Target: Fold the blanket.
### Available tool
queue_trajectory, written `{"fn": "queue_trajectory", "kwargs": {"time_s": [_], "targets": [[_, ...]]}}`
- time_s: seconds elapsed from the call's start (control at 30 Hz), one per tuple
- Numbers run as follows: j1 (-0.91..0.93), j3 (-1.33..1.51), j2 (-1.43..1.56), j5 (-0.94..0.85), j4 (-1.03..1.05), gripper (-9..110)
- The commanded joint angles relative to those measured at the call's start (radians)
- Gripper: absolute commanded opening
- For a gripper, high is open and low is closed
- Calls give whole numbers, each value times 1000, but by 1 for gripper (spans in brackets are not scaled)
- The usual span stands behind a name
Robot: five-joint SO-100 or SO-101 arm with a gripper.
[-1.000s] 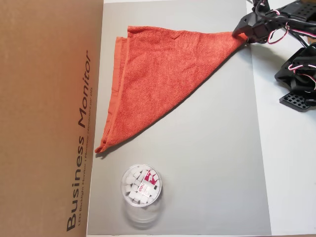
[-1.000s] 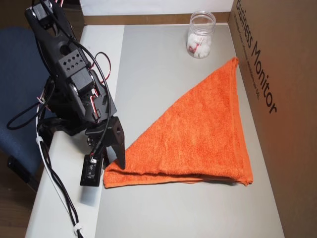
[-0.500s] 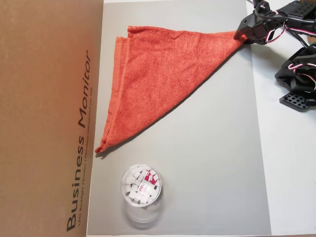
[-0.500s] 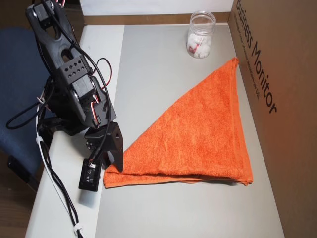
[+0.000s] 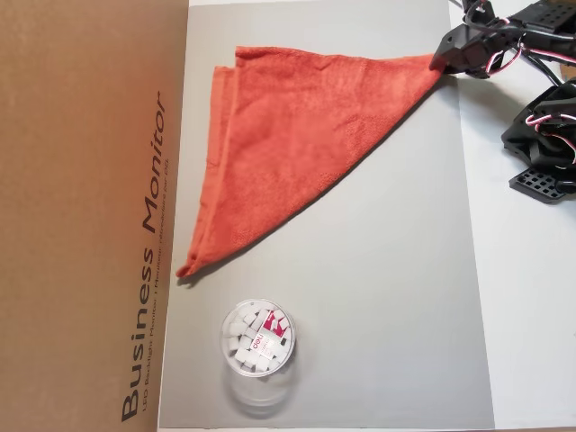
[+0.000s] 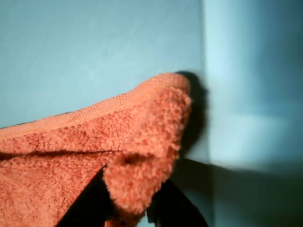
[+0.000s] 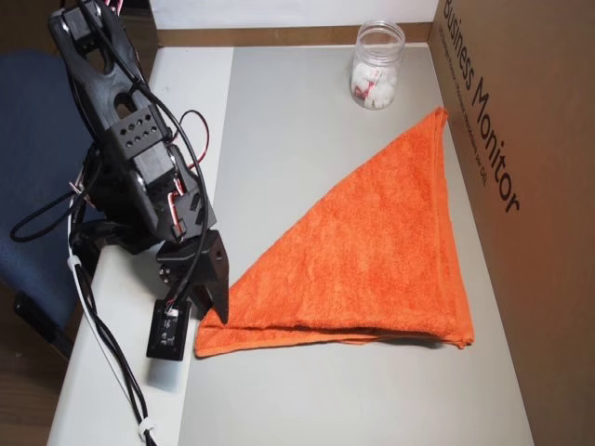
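The orange-red blanket [image 5: 306, 135] lies folded into a triangle on the grey mat [image 5: 378, 297]. It also shows in another overhead view [image 7: 372, 251]. My gripper [image 5: 441, 67] is at the triangle's top right corner, at the mat's edge, and is shut on that corner. In an overhead view from the other side the gripper [image 7: 218, 311] pinches the near left corner low on the mat. In the wrist view the blanket's corner [image 6: 142, 142] bulges between two dark fingers [image 6: 90, 208], its hemmed band on top.
A small clear plastic tub [image 5: 258, 337] of white pieces stands on the mat beyond the blanket's far tip; it also shows in an overhead view [image 7: 376, 65]. A cardboard box [image 5: 81, 216] walls one long side. The arm's base [image 7: 121, 158] and cables sit off the mat.
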Motion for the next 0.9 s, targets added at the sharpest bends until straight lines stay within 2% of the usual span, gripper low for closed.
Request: {"fn": "queue_trajectory", "kwargs": {"time_s": [0.0, 0.2, 0.53, 0.87], "targets": [[67, -3, 17, -80, 8, 2], [121, -6, 29, -187, 8, 2], [110, 115, 304, -416, -8, 2], [94, 117, 466, -449, -3, 2]]}}
